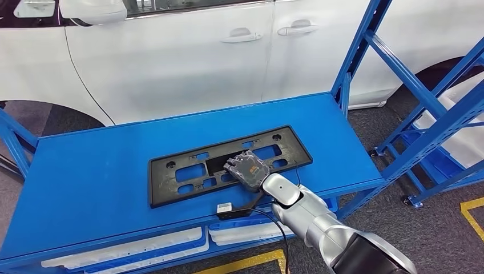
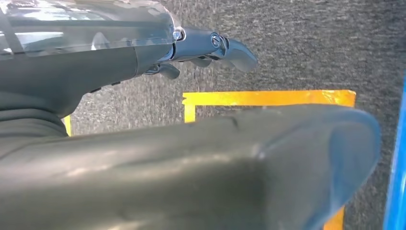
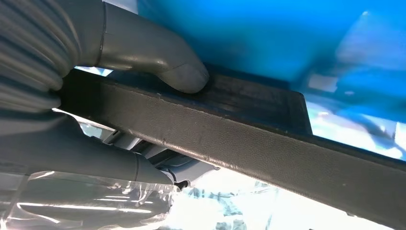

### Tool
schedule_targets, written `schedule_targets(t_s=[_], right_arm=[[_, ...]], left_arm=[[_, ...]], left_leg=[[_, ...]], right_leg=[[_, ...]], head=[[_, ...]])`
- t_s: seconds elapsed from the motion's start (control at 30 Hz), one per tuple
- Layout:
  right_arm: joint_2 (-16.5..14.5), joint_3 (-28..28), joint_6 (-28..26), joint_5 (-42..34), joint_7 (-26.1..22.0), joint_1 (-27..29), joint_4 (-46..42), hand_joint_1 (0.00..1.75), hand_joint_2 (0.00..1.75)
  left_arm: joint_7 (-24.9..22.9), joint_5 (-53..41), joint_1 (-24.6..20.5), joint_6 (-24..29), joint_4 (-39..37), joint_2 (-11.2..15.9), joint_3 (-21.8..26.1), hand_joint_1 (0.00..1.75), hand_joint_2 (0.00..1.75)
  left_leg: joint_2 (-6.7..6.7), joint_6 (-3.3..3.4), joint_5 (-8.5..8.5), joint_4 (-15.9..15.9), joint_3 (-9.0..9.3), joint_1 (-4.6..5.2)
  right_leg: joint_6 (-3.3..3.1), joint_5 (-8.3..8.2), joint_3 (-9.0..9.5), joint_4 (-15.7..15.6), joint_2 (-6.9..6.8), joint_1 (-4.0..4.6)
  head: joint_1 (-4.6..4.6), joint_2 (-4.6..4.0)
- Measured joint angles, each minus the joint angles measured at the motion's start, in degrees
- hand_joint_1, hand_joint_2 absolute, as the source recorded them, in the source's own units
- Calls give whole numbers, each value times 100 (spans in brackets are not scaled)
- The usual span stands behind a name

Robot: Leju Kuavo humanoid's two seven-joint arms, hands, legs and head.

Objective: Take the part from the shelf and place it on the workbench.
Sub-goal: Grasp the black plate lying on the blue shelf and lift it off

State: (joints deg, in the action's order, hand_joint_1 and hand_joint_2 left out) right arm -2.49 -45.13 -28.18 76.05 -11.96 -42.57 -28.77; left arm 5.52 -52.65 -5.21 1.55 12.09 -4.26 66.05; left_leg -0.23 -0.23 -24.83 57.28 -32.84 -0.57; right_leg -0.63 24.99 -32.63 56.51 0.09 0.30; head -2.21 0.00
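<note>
A white car [image 1: 188,51] stands just beyond the far edge of the blue shelf [image 1: 85,171], and slanted blue rack posts [image 1: 365,40] rise at its right end. White parts [image 1: 125,251] lie on the level below. The part [image 1: 188,171], a flat black rectangular frame with cut-out slots and a grainy texture, lies on the shelf near its front edge. The right hand [image 1: 246,169] grasps the part's near rim, thumb [image 3: 163,57] pressing one face. The left hand [image 2: 210,48] hangs over grey carpet [image 2: 311,43] with yellow tape [image 2: 268,98], fingers loose, holding nothing.
</note>
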Motion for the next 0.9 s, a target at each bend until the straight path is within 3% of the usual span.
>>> schedule_targets(t_s=[0.07, 0.1, 0.17, 0.2, 0.23, 0.3, 0.37, 0.47, 0.53, 0.57, 0.63, 0.67, 0.7, 0.73, 0.77, 0.83, 0.9], right_arm=[[14, 25, 12, -3, -28, -2, -11, 175, 175], [25, 40, 9, -9, -36, 5, -19, 175, 175], [53, 85, -43, -33, -50, 35, -38, 175, 175], [71, 112, -85, -56, -64, 55, -57, 175, 175], [92, 143, -127, -96, -90, 75, -90, 175, 175], [153, 240, -174, -309, -212, 122, -264, 175, 175], [246, 440, -158, -847, -497, 198, -658, 175, 175], [441, 902, 188, -2592, -1453, 450, -1740, 175, 175], [595, 1261, 909, -4397, -2174, 764, -2860, 175, 175], [659, 1452, 1405, -5383, -2441, 932, -3496, 175, 175], [713, 1849, 2515, -7199, -2697, 1210, -4784, 175, 175], [687, 2034, 3002, -7840, -2733, 1325, -5364, 175, 175], [642, 2204, 3421, -8228, -2736, 1445, -5913, 175, 175], [588, 2346, 3741, -8360, -2736, 1571, -6423, 175, 175], [533, 2448, 3968, -8315, -2735, 1675, -6884, 175, 175], [458, 2535, 4197, -8089, -2733, 1799, -7574, 175, 175], [408, 2553, 4296, -8038, -2731, 1905, -8024, 175, 175]], left_arm=[[154, -33, 1, -33, 0, 5, -3, 0, 131], [252, -53, 5, -55, 0, 8, -7, 0, 175], [419, -74, 13, -82, 0, 11, -16, 0, 175], [467, -72, 17, -88, 0, 15, -19, 0, 175], [487, -67, 18, -88, 0, 21, -20, 0, 175], [491, -42, 16, -133, 0, 41, -20, 0, 175], [488, 8, 10, -265, -1, 54, -19, 0, 175], [366, 132, 16, -544, -2, 56, 8, 0, 175], [197, 240, 23, -666, -2, 59, 77, 0, 175], [121, 289, 25, -690, -2, 62, 118, 0, 175], [22, 362, 34, -675, -2, 69, 199, 0, 175], [4, 383, 40, -655, -2, 72, 234, 0, 175], [5, 394, 45, -637, -2, 73, 265, 0, 175], [25, 400, 51, -626, -2, 74, 289, 0, 175], [54, 402, 56, -625, -2, 74, 303, 0, 175], [126, 400, 51, -633, -3, 71, 325, 0, 175], [201, 386, 26, -638, -3, 66, 349, 0, 175]], left_leg=[[3, -55, -193, 280, -116, -3], [4, -74, -371, 601, -263, -15], [7, -116, -705, 1373, -626, -28], [7, -135, -748, 1598, -735, -36], [7, -151, -678, 1603, -740, -47], [12, -178, -295, 957, -437, -85], [0, -156, -67, 296, -121, -100], [-22, -14, -66, 150, -68, -88], [-26, 62, -57, 142, -67, -87], [-30, 95, -51, 136, -72, -92], [-36, 132, -49, 135, -94, -85], [-36, 139, -51, 136, -103, -78], [-38, 145, -54, 137, -104, -71], [-43, 147, -60, 137, -99, -65], [-49, 147, -69, 137, -86, -59], [-56, 128, -90, 136, -52, -47], [-62, 87, -106, 137, -46, -33]], right_leg=[[-56, -41, 42, -77, -17, -36], [-71, -50, 50, -92, -26, -41], [-85, -51, 41, -89, -29, -41], [-82, -48, 40, -81, -27, -42], [-74, -42, 39, -69, -25, -47], [-32, -7, 35, -11, -15, -63], [33, 42, -6, 82, 2, -50], [106, 61, -50, 140, 23, -26], [160, 150, -78, 233, 19, -46], [188, 288, -162, 424, 15, -57], [226, 696, -503, 1145, 9, -66], [233, 864, -700, 1552, 9, -66], [230, 934, -836, 1830, 9, -66], [217, 885, -873, 1900, 9, -65], [194, 727, -798, 1726, 9, -63], [126, 297, -423, 906, 8, -46], [81, 92, -153, 286, 7, -10]], head=[[0, 0], [0, 0], [0, 0], [0, 0], [0, 0], [0, 0], [1, 0], [1, 0], [1, 0], [2, 0], [2, 0], [2, 0], [2, 0], [2, 0], [2, 0], [1, 0], [1, 0]])
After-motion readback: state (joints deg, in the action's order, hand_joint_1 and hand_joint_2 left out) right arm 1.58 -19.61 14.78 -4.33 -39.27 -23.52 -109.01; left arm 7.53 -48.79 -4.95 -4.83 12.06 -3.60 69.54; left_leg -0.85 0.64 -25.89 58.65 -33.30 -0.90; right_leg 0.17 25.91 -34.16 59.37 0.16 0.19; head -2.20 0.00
